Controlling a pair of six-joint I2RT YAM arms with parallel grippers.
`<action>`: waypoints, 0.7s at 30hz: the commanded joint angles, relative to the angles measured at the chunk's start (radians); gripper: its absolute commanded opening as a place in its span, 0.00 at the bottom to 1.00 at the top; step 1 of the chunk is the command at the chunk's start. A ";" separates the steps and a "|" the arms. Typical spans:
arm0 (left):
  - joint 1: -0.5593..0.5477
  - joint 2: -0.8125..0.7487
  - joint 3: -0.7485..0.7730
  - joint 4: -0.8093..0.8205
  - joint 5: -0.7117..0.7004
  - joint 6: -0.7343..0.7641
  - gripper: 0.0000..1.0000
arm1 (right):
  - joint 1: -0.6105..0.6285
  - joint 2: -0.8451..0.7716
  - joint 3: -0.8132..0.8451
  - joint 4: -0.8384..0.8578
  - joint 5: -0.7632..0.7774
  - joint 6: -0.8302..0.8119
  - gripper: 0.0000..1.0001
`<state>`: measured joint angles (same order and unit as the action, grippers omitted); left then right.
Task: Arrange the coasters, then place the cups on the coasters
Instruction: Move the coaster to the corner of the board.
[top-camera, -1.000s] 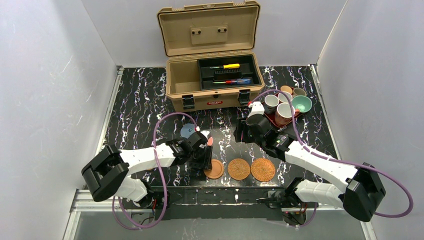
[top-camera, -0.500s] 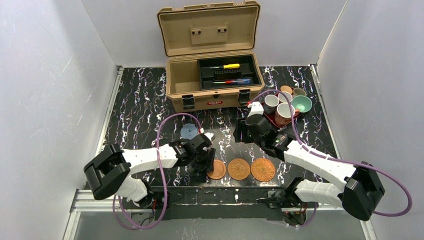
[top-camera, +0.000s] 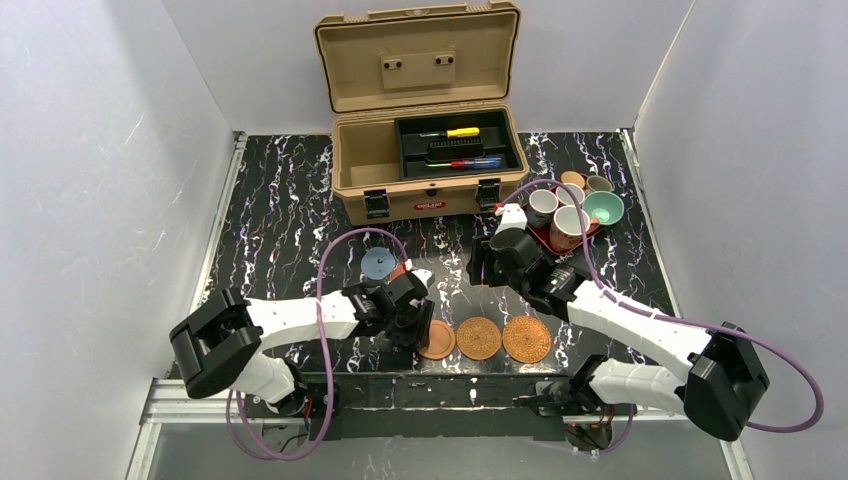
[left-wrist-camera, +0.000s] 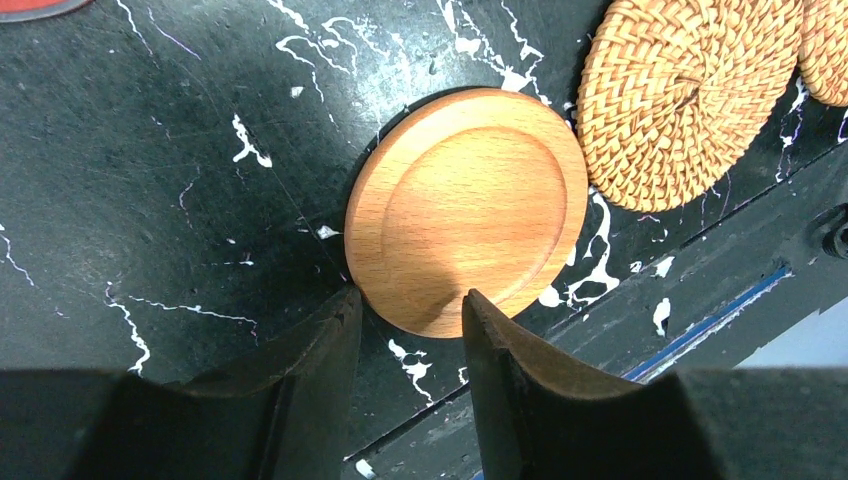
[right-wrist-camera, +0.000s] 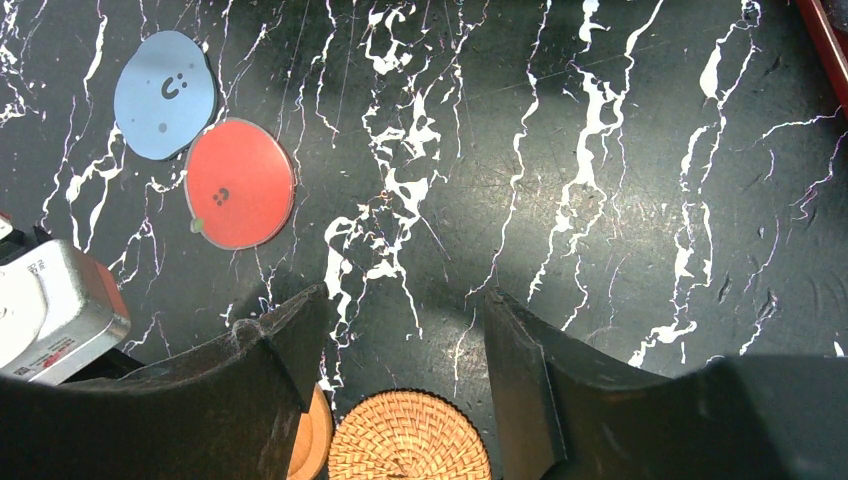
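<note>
A smooth wooden coaster (left-wrist-camera: 465, 205) lies flat near the table's front edge. My left gripper (left-wrist-camera: 405, 300) is low at its left side, narrowly open, with both fingertips at the coaster's near rim. Right of it lie two woven coasters (top-camera: 479, 338) (top-camera: 526, 339) in a row. A blue-grey coaster (right-wrist-camera: 164, 94) and a pinkish-red coaster (right-wrist-camera: 240, 184) lie touching, farther back on the left. My right gripper (right-wrist-camera: 405, 300) hangs open over bare table behind the woven coasters, holding nothing. Several cups (top-camera: 568, 222) stand crowded on a dark red tray (top-camera: 590, 233) at the back right.
An open tan toolbox (top-camera: 425, 170) with screwdrivers in its insert stands at the back centre. White walls close in both sides. The black marbled tabletop (top-camera: 290, 220) ends at a metal rail just in front of the coaster row.
My left gripper slid right along the front edge, and the wooden coaster shifted right, closer to the woven one. Its jaws narrowed slightly. The right arm stayed still.
</note>
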<state>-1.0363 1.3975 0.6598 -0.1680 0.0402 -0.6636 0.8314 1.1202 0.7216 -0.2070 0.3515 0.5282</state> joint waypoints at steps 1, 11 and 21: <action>-0.018 0.021 -0.004 -0.098 -0.024 -0.001 0.40 | -0.005 0.000 -0.018 0.047 -0.003 0.010 0.67; -0.034 0.003 -0.004 -0.112 -0.056 -0.012 0.40 | -0.005 -0.009 -0.021 0.046 0.002 0.011 0.67; -0.028 -0.086 0.046 -0.177 -0.186 -0.062 0.76 | -0.005 -0.031 -0.018 0.038 0.007 0.005 0.68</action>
<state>-1.0672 1.3521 0.6666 -0.2550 -0.0521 -0.7151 0.8314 1.1187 0.7048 -0.1997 0.3519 0.5282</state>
